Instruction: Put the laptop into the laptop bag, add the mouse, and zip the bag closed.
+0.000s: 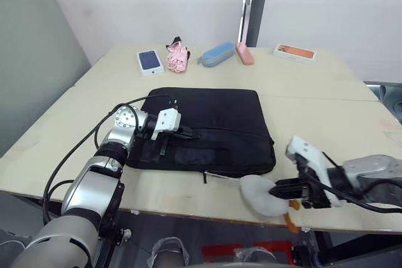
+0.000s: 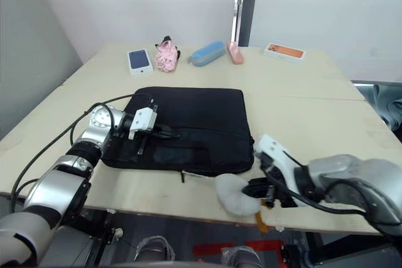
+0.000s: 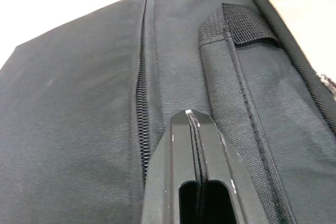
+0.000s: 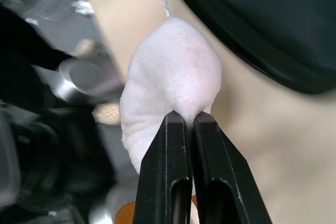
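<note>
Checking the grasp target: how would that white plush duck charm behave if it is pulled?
The plush duck probably squashes: the right tool pinches its fluffy body into a fold. It looks light and floppy, overhanging the table edge. Pulling may tug the bag.

Laptop bag [image 1: 210,128] on beige table [image 1: 326,108]

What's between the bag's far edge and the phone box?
Bare table between the bag and the phone box, seen in both eye views.
</note>
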